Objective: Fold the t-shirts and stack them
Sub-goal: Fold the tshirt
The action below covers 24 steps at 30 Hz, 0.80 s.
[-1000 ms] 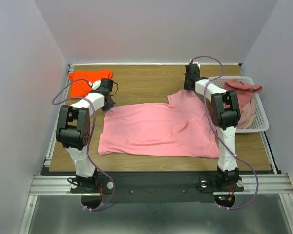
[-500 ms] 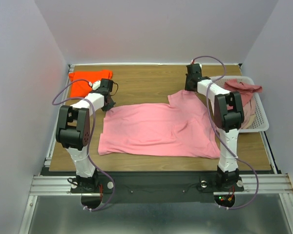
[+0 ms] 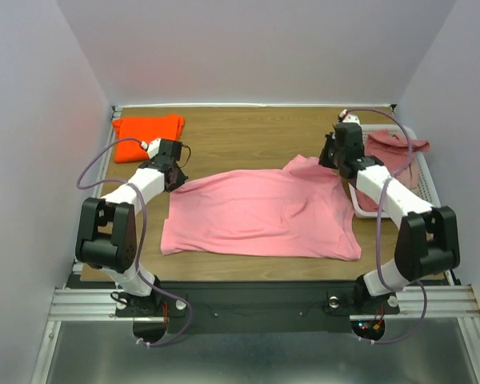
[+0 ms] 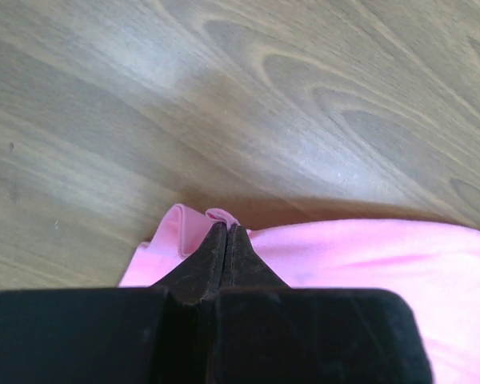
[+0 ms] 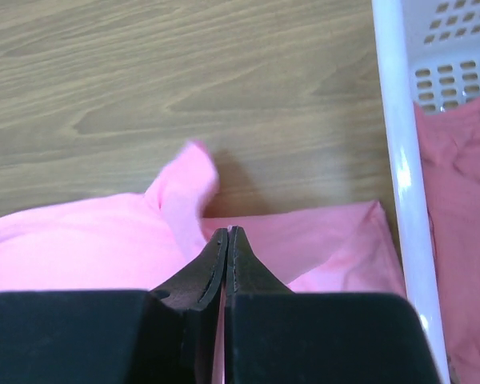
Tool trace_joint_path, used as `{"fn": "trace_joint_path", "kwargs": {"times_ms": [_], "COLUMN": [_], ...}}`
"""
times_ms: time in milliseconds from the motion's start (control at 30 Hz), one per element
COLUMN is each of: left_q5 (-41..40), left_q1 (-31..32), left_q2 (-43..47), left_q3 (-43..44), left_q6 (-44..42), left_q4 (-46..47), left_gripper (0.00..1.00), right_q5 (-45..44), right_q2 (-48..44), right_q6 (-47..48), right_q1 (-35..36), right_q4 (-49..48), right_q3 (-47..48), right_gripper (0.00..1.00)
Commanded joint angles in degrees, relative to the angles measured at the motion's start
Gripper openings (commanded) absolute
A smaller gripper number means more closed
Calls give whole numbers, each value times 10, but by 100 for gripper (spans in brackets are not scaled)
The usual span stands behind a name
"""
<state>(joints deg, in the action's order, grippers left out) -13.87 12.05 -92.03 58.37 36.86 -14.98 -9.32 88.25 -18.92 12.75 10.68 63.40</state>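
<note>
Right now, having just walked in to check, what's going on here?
Both arms are handling the pink t-shirt spread on the table. The left gripper is shut on its far left corner, the right gripper on its far right corner beside the white basket, which holds more shirts. An orange t-shirt lies far left.

No text, label, brand, number or sign can be read in any view; the bubblegum-pink cotton t-shirt (image 3: 264, 212) in the middle of the overhead frame is plain; so are the bright orange cotton t-shirt (image 3: 148, 134) at upper left and the white plastic mesh basket (image 5: 402, 176) at right.
</note>
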Motion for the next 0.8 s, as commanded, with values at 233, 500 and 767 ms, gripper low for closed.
{"fn": "trace_joint_path", "kwargs": {"times_ms": [233,500,767], "left_q5": [-20,-43,-73], "left_q1": [3,3,3], "left_q2": [134,186,185], "left_q3": [-94,-142,-151], "left_q6": [13,61,107], "left_q4": [0,-27,-61], "left_gripper": [0,0,0], "right_q5": [-9,-72,-105], "right_q2": [-201,-329,-399], "right_q6": [-54,-89,-160], "right_q1": [3,3,3], "right_q4": [27,127,235], "right_q3": [-135,-188,-237], "right_gripper": [0,0,0]}}
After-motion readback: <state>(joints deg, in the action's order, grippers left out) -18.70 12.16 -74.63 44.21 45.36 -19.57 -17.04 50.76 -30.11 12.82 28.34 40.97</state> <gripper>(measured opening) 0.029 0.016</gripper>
